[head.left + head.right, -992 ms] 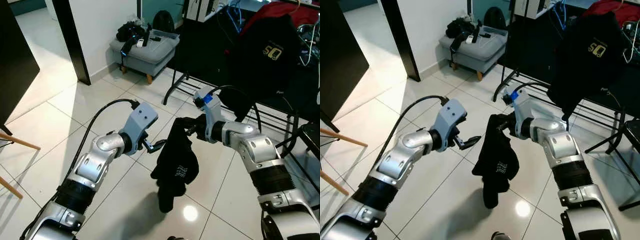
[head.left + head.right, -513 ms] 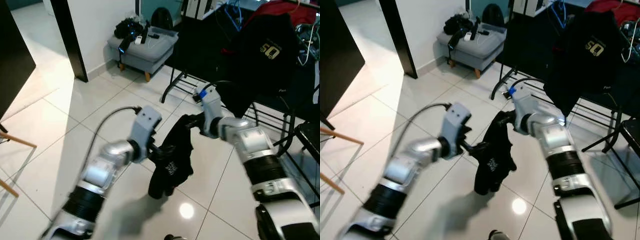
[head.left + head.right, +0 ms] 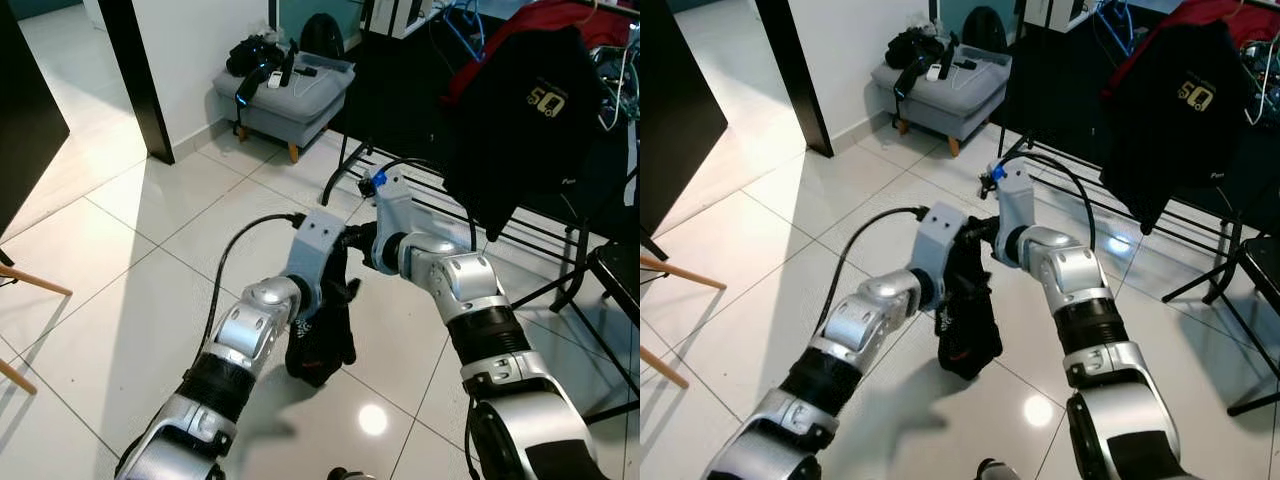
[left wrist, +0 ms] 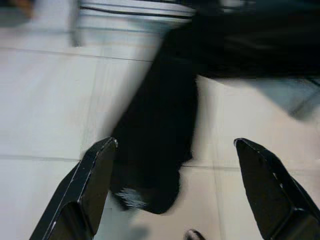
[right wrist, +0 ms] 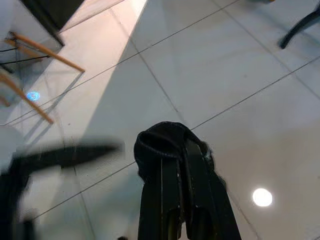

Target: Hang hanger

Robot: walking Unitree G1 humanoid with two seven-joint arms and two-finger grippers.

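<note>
A black garment [image 3: 320, 325] with small white print hangs limp over the tiled floor. My right gripper [image 3: 352, 238] is shut on its bunched top; in the right wrist view the cloth [image 5: 167, 137] wraps over the closed fingertips. Any hanger inside the cloth is hidden. My left gripper [image 3: 343, 290] is just short of the garment's side. The left wrist view shows its fingers [image 4: 95, 180] spread wide open, with the garment [image 4: 160, 145] hanging just beyond them. Behind stands a black clothes rack [image 3: 420, 195] holding a black T-shirt [image 3: 530, 110].
A grey footstool [image 3: 290, 95] piled with dark items sits at the back left beside a black door frame [image 3: 130, 80]. Wooden chair legs [image 3: 30, 285] poke in at the far left. A black stand [image 3: 610, 280] is at the right.
My left gripper has swung right, from farther off to just short of the garment. My right gripper has drawn the garment closer and to the left. The camera has shifted a little.
</note>
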